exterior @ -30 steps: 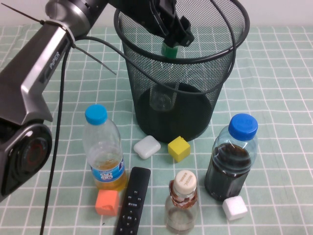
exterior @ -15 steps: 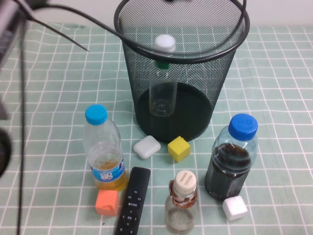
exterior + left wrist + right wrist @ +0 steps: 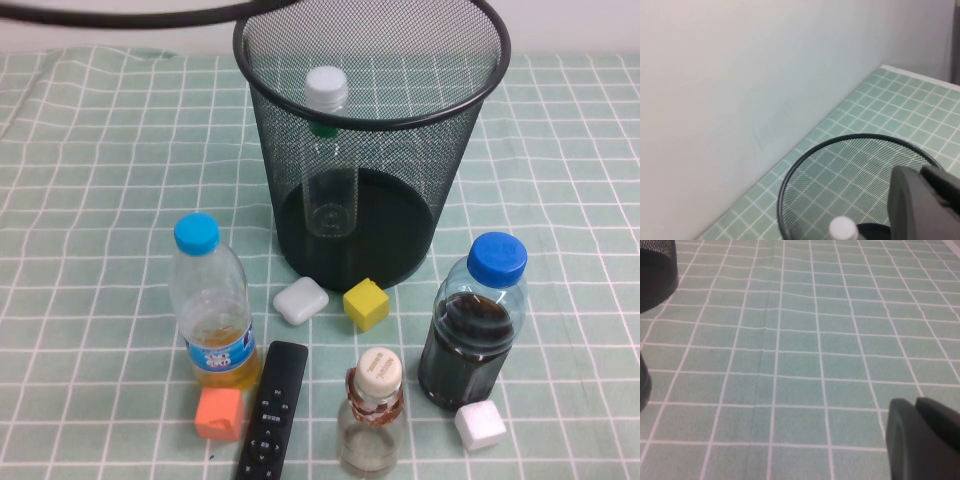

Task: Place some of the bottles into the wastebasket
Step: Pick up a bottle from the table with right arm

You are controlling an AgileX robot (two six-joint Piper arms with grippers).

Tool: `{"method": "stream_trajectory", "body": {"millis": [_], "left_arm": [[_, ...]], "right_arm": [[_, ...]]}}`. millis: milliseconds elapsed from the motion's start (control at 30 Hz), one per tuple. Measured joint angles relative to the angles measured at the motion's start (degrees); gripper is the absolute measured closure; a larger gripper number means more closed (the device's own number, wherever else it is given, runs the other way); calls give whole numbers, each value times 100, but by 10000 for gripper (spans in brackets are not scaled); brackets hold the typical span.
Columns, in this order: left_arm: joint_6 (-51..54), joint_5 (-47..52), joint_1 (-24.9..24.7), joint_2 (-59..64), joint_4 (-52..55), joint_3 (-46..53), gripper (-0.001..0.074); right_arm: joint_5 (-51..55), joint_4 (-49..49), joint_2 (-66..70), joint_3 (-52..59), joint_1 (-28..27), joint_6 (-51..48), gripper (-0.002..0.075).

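Note:
The black wire-mesh wastebasket point(image 3: 372, 150) stands at the back middle of the table. The slim clear bottle with white cap point(image 3: 327, 87) and green neck ring stands inside it, upright; nothing holds it. The small squat bottle with beige cap point(image 3: 375, 410) stands at the front edge. My left gripper point(image 3: 925, 205) is high above the wastebasket point(image 3: 805, 180), apart from the white cap point(image 3: 842, 230), and is outside the high view. My right gripper point(image 3: 925, 440) hovers low over bare tablecloth, also outside the high view.
A light-blue-capped bottle with yellow liquid point(image 3: 210, 300) and a blue-capped bottle with dark liquid point(image 3: 478, 320) flank the front. A remote point(image 3: 270, 410), an orange block point(image 3: 219, 413), a yellow cube point(image 3: 365, 303) and two white blocks point(image 3: 300, 300) point(image 3: 480, 425) lie nearby.
My left arm has let go of the slim bottle and risen out of the high view. The bottle now stands free inside the wastebasket.

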Motion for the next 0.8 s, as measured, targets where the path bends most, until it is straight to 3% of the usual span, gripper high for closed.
{"method": "stream_trajectory", "body": {"millis": [167, 400, 600, 800], "left_arm": [[-71, 30, 0, -1302, 836, 1070, 736], [-860, -346, 0, -3149, 2048, 3314, 736], [-1801, -1383, 0, -5072, 2454, 5864, 736], [-2420, -3026, 0, -6657, 2466, 8465, 736]], "right_arm": [[0, 0, 0, 0, 0, 0, 734], [0, 0, 0, 0, 0, 0, 734], [0, 0, 0, 0, 0, 0, 734], [0, 0, 0, 0, 0, 0, 734]]}}
